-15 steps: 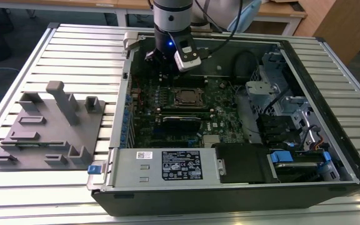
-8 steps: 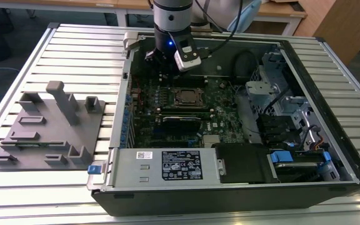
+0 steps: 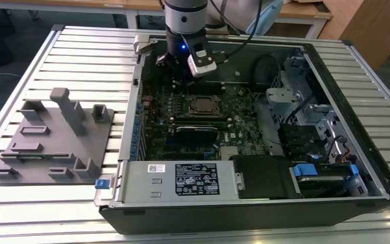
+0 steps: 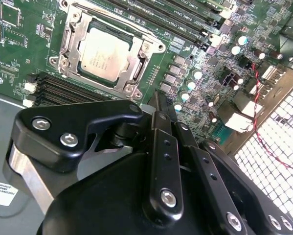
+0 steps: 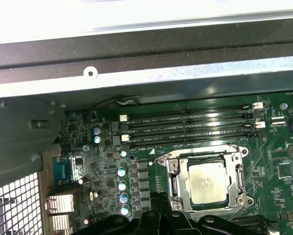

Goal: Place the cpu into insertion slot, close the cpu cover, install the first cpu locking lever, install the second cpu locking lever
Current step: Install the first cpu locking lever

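Note:
The cpu [image 4: 104,55] [image 5: 209,182], a pale metal square, lies flat in the insertion slot [image 3: 201,106] on the green motherboard. The silvery cpu cover [image 4: 139,72] [image 5: 177,182] lies down around it, and the chip's top shows through the window. Thin metal lever rods [image 4: 122,22] [image 5: 201,148] run low along the socket's sides. My gripper [image 3: 174,62] [image 4: 160,100] [image 5: 156,205] hangs above the board, a short way off the socket toward the case's rear wall. Its black fingers look shut and hold nothing.
The open computer case [image 3: 357,168] lies on a slatted metal table. Black memory slots [image 5: 185,127] flank the socket. A grey power supply box [image 3: 181,180] fills the near side and drive cages [image 3: 303,107] the exterior view's right. A grey fixture plate [image 3: 53,142] sits left of the case.

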Robot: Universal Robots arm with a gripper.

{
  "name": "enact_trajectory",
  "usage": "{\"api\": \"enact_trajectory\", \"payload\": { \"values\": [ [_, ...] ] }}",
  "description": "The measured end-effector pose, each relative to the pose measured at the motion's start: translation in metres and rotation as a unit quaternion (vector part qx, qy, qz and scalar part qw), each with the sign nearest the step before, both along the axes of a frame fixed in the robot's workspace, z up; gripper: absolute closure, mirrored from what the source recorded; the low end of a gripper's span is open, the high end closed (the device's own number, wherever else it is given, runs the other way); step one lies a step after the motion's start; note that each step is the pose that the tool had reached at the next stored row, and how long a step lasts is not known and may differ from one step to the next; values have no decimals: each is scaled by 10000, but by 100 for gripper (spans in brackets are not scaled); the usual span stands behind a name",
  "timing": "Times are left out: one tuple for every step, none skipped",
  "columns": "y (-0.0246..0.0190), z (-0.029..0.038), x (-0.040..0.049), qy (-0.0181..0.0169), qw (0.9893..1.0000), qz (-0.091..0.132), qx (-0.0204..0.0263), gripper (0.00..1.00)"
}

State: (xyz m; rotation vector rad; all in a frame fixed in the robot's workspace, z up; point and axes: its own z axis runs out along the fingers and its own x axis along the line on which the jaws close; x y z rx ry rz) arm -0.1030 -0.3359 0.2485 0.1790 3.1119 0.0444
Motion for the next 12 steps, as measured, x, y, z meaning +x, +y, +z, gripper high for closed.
{"api": "enact_trajectory", "payload": {
  "values": [
    [-1, 6, -1, 1, 10000, 0, -2, 90],
    [0, 12, 0, 1, 10000, 0, -1, 90],
    [0, 20, 0, 0, 10000, 0, 0, 90],
    [0, 30, 0, 0, 10000, 0, 0, 90],
    [0, 39, 0, 0, 10000, -1, 0, 90],
    [0, 48, 0, 0, 10000, 0, 0, 90],
    [0, 51, 0, 0, 10000, 0, 0, 90],
    [1, 51, 0, -1, 10000, 0, 1, 90],
    [1, 51, 0, -1, 10000, 0, 1, 90],
    [0, 52, -6, -1, 10000, -1, 1, 90],
    [0, 52, -18, -2, 10000, -1, 0, 90],
    [0, 51, -33, -5, 10000, 0, 0, 90]
  ]
}}
